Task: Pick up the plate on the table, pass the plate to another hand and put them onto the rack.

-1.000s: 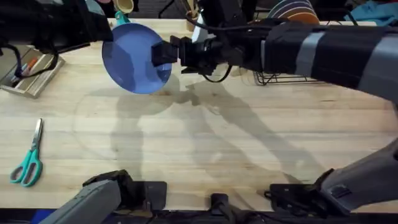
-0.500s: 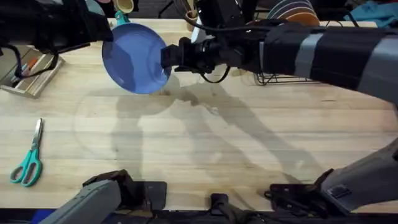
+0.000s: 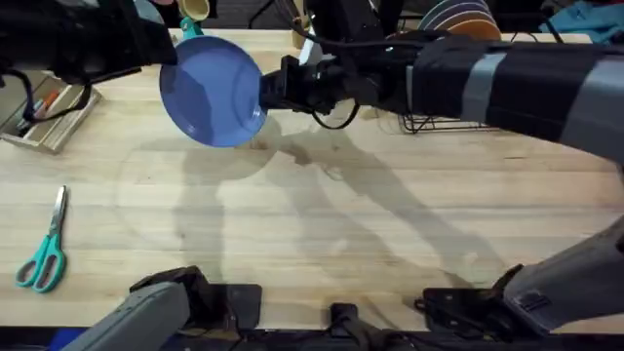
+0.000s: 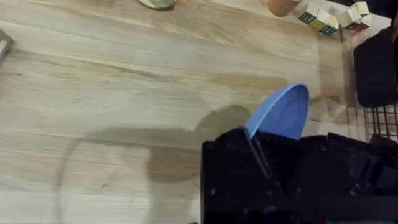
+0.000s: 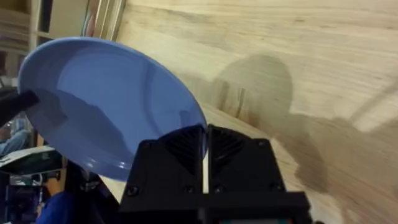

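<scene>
The periwinkle-blue plate (image 3: 210,93) hangs tilted above the table (image 3: 322,224) at the back left. My left gripper (image 3: 168,51) is shut on its far-left rim; in the left wrist view the plate (image 4: 281,112) sticks out edge-on from the left gripper (image 4: 252,134). My right gripper (image 3: 265,90) reaches across from the right. In the right wrist view its fingers (image 5: 205,134) are shut on the near rim of the plate (image 5: 99,106). The black wire rack (image 3: 439,122) stands at the back right, behind the right arm.
Teal-handled scissors (image 3: 44,255) lie near the left edge. A tray of pens (image 3: 44,112) sits at the far left. Tan and orange plates (image 3: 458,15) stand behind the rack. Small wooden blocks (image 4: 329,22) lie by the rack (image 4: 379,118).
The right gripper stayed at the plate's rim, and its open fingers closed onto it. The plate and the left arm barely moved.
</scene>
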{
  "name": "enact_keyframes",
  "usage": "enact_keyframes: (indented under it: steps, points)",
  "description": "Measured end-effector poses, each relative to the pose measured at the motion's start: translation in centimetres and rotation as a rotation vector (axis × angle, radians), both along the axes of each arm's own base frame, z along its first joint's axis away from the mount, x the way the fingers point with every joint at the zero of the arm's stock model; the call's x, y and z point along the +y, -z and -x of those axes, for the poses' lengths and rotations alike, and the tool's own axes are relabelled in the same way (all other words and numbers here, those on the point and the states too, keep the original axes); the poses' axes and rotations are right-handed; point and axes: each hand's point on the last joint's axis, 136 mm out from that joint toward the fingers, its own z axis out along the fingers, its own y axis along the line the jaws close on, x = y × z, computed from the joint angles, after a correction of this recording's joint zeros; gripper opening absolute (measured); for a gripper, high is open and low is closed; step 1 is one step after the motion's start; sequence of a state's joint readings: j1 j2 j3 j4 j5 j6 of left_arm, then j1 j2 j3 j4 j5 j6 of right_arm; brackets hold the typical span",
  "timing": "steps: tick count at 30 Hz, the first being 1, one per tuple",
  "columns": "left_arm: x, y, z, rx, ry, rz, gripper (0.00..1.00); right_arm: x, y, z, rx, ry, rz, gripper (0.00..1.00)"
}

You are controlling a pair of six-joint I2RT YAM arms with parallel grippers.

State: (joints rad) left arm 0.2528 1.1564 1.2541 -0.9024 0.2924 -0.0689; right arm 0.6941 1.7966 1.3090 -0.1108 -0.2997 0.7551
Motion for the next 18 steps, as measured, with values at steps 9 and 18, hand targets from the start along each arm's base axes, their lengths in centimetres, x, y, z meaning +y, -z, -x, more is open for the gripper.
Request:
enact_keyframes:
  steps: [9,18]
  points:
    - [0.03,0.0,0.0,0.0,-0.001,-0.001,0.041,0.11,0.01,0.13,-0.008,-0.011,0.005,0.03]
    - [0.0,-0.01,-0.01,0.0,-0.003,0.004,0.299,-0.47,0.05,-0.42,-0.052,-0.033,0.029,0.029]
